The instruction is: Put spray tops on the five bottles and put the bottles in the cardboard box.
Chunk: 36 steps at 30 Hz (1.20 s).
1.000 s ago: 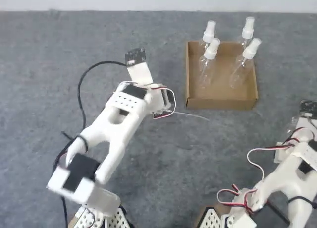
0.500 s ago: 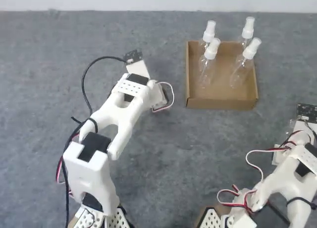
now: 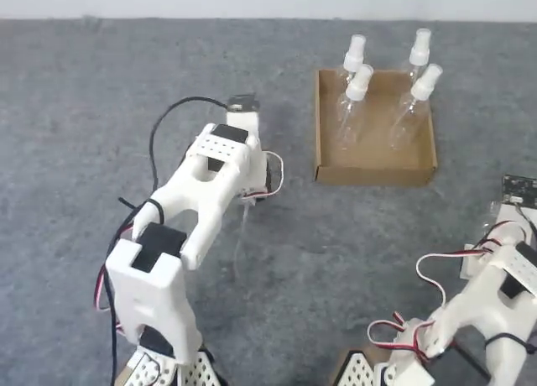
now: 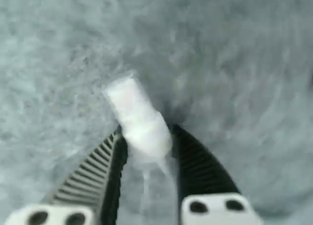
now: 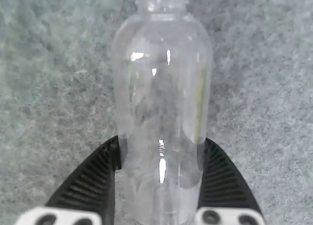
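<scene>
My left gripper (image 4: 146,132) is shut on a white spray top (image 4: 139,120), held just above the grey carpet. In the high view the left arm (image 3: 214,176) stands left of the cardboard box (image 3: 375,169), and the spray top's thin tube (image 3: 242,231) trails toward the table's front. My right gripper (image 5: 159,146) is shut on a clear bottle (image 5: 161,88) with an open neck and no spray top. The right arm (image 3: 495,289) sits at the front right corner. Several clear bottles (image 3: 351,101) with white spray tops stand in the box.
Grey carpet covers the table, with a pale wall along the back edge. A black cable (image 3: 168,122) loops off the left arm. Red and white wires (image 3: 436,277) hang from the right arm.
The left arm has pulled back and turned, so the spray top's tube swung from pointing right, toward the box, to pointing at the table's front. The right arm moved slightly down.
</scene>
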Each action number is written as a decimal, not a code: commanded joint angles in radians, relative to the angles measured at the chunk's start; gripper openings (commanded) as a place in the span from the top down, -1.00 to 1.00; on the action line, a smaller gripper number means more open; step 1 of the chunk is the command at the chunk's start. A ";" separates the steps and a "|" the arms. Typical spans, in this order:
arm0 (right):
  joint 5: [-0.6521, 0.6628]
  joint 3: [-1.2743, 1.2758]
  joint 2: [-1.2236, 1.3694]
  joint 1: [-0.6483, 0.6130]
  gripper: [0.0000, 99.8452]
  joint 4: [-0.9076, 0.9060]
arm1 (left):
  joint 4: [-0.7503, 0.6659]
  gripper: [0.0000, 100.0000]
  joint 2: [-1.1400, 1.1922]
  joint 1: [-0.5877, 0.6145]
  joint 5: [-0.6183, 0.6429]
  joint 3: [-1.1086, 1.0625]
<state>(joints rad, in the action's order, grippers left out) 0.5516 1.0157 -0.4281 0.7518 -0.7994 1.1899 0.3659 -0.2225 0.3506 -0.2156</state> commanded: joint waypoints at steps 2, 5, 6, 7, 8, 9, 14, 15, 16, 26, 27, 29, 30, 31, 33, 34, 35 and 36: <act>-0.003 -0.008 -0.053 0.005 0.76 0.018 | 0.078 0.97 -0.043 0.034 -0.244 -0.010; -0.002 -0.008 -0.053 0.005 0.76 0.018 | 0.012 0.97 -0.127 0.063 -0.331 -0.116; 0.009 -0.008 -0.053 0.005 0.76 0.018 | -0.018 0.97 -0.172 0.072 -0.358 -0.165; 0.031 -0.008 -0.053 0.005 0.76 0.016 | -0.049 0.97 -0.221 0.083 -0.381 -0.217; 0.061 -0.008 -0.053 0.005 0.76 0.013 | -0.074 0.97 -0.276 0.092 -0.400 -0.271; 0.091 -0.008 -0.053 0.005 0.76 0.010 | -0.091 0.97 -0.331 0.106 -0.417 -0.321; 0.130 -0.008 -0.053 0.007 0.76 0.008 | -0.104 0.97 -0.548 0.189 -0.489 -0.504; 0.130 -0.008 -0.053 0.007 0.76 0.007 | -0.104 0.97 -0.585 0.215 -0.508 -0.527; 0.130 -0.008 -0.053 0.007 0.76 0.007 | -0.101 0.97 -0.617 0.242 -0.528 -0.541; 0.132 -0.008 -0.053 0.005 0.76 0.007 | 0.124 0.90 -0.727 0.265 -0.655 -0.486; 0.132 -0.008 -0.051 0.005 0.76 0.007 | 0.106 0.90 -0.727 0.242 -0.632 -0.498; 0.133 -0.008 -0.050 0.005 0.76 0.007 | 0.055 0.90 -0.727 0.176 -0.571 -0.530; 0.135 -0.008 -0.050 0.005 0.76 0.007 | 0.021 0.90 -0.727 0.138 -0.542 -0.555; 0.135 -0.008 -0.051 0.005 0.76 0.007 | -0.014 0.89 -0.727 0.101 -0.512 -0.579; 0.137 -0.008 -0.051 0.005 0.76 0.007 | -0.080 0.89 -0.727 0.041 -0.465 -0.627; 0.137 -0.008 -0.051 0.005 0.76 0.007 | -0.106 0.88 -0.727 0.021 -0.450 -0.647; 0.143 -0.008 -0.051 0.005 0.76 0.007 | -0.130 0.86 -0.727 0.011 -0.443 -0.667; 0.164 -0.008 -0.051 0.005 0.76 0.007 | -0.149 0.83 -0.727 0.008 -0.445 -0.680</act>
<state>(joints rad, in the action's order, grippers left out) 0.6743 1.0157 -0.4281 0.7518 -0.7994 1.1377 -0.3138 -0.1657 -0.1419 -0.8569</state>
